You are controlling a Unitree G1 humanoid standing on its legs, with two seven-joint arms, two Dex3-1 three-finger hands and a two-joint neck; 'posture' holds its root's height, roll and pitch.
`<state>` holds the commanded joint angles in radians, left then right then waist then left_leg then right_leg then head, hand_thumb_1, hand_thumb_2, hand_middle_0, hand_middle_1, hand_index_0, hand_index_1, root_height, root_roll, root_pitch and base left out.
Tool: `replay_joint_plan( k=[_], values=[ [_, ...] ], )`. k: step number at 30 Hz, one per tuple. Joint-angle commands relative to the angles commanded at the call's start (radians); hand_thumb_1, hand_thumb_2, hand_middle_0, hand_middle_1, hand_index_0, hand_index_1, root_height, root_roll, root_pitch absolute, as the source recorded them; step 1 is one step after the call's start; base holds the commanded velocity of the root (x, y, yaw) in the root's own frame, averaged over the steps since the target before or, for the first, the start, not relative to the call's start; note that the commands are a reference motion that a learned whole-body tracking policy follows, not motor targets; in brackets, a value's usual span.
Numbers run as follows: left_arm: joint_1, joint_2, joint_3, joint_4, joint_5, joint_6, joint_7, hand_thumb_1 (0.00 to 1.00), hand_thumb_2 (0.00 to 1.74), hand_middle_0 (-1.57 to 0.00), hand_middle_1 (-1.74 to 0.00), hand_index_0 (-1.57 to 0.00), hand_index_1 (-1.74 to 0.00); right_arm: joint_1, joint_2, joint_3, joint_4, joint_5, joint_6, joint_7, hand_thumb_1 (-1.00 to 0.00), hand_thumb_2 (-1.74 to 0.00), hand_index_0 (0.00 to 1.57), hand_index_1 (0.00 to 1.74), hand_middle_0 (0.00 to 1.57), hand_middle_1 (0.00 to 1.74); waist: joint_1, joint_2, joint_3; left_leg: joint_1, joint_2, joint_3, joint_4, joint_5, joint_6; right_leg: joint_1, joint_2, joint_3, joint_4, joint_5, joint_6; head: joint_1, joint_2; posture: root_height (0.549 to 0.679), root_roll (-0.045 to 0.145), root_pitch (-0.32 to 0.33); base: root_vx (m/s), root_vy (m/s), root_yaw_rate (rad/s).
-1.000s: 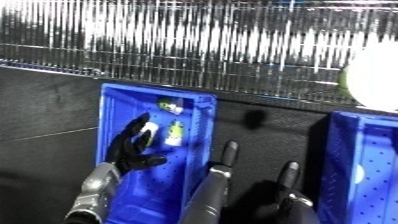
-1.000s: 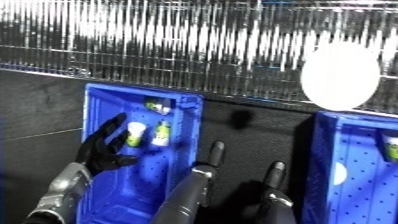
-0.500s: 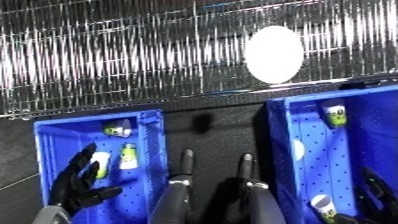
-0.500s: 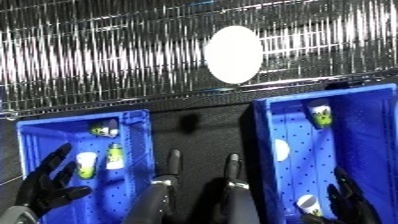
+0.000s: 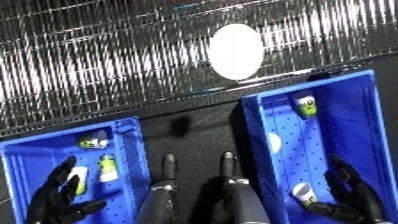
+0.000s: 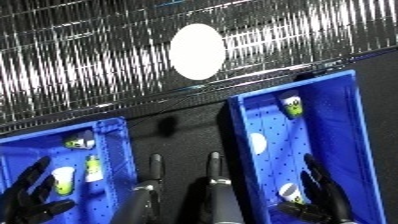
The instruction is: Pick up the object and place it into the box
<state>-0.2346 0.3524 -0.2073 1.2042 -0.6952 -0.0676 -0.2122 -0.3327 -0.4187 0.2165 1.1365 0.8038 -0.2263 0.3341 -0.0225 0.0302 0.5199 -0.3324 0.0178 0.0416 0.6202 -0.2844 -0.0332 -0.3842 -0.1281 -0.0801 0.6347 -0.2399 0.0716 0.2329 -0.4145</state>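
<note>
Two blue bins stood on the dark bench. The left bin [image 5: 129,165] held three small cups: one [image 5: 93,143] near its far edge, one [image 5: 108,167] mid-bin beside the right wall, and one [image 6: 62,179] just by the left hand [image 5: 55,196], whose fingers were spread wide and held nothing. The right bin [image 6: 351,130] held a cup [image 6: 292,104] near its far edge, a white disc [image 6: 257,143] by its left wall and a cup-like piece [image 5: 304,192] touching the right hand [image 5: 351,192]. That hand was cut off by the frame edge; its grip could not be told.
</note>
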Motion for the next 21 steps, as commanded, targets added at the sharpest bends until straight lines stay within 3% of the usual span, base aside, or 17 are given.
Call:
replay_joint_plan(
  k=[4, 9, 13, 15, 21],
  values=[
    [0.004, 0.004, -0.001, -0.018, 0.013, 0.010, 0.005, 0.00, 0.00, 0.00, 0.00, 0.00, 0.00, -0.003, -0.011, 0.040, -0.047, -0.068, 0.038, 0.079, 0.00, 0.00, 0.00, 0.00, 0.00, 0.00, 0.000, -0.002, 0.000, -0.005, -0.001, 0.002, 0.006, -0.004, -0.0004, -0.004, 0.0022, 0.003, 0.001, -0.002, -0.0011, 0.012, 0.023, 0.651, 0.058, 0.002, 0.002, -0.005, -0.028],
    [0.018, 0.026, -0.010, -0.073, 0.010, 0.038, 0.031, 0.00, 0.00, 0.00, 0.00, 0.00, 0.00, -0.010, -0.043, 0.139, -0.273, -0.053, 0.172, 0.211, 0.00, 0.00, 0.00, 0.00, 0.00, 0.00, -0.002, -0.016, 0.000, -0.018, 0.003, 0.001, 0.015, -0.003, -0.0042, -0.009, 0.0042, 0.001, 0.003, -0.003, -0.0017, -0.012, 0.036, 0.651, 0.056, 0.008, -0.004, -0.029, -0.023],
    [0.039, 0.045, -0.010, -0.103, -0.004, 0.042, 0.043, 0.00, 0.00, 0.00, 0.00, 0.00, 0.00, 0.020, -0.087, 0.187, -0.579, -0.029, 0.228, 0.200, 0.00, 0.00, 0.00, 0.00, 0.00, 0.00, -0.013, -0.032, 0.000, -0.024, 0.012, 0.003, 0.015, 0.002, -0.0062, -0.015, 0.0068, 0.003, 0.004, -0.005, -0.0023, -0.057, 0.042, 0.650, 0.054, 0.013, -0.004, -0.018, -0.063],
    [0.045, 0.050, -0.005, -0.103, -0.011, 0.040, 0.044, 0.00, 0.00, 0.00, 0.00, 0.00, 0.00, 0.034, -0.112, 0.191, -0.718, -0.029, 0.219, 0.175, 0.00, 0.00, 0.00, 0.00, 0.00, 0.00, -0.021, -0.039, 0.000, -0.024, 0.018, 0.005, 0.013, 0.004, -0.0080, -0.017, 0.0075, 0.004, 0.002, -0.006, -0.0016, -0.078, 0.044, 0.650, 0.053, 0.016, -0.001, 0.000, -0.079],
    [0.047, 0.047, 0.017, -0.065, -0.020, 0.020, 0.035, 0.00, 0.00, 0.00, 0.00, 0.00, 0.00, 0.011, -0.165, 0.124, -0.981, -0.062, 0.097, 0.069, 0.00, 0.00, 0.00, 0.00, 0.00, 0.00, -0.040, -0.052, -0.001, -0.025, 0.032, 0.014, 0.011, 0.003, -0.0124, -0.022, 0.0103, 0.008, 0.004, -0.011, 0.0008, -0.125, 0.044, 0.649, 0.052, 0.019, 0.013, 0.012, -0.074]
  ],
)
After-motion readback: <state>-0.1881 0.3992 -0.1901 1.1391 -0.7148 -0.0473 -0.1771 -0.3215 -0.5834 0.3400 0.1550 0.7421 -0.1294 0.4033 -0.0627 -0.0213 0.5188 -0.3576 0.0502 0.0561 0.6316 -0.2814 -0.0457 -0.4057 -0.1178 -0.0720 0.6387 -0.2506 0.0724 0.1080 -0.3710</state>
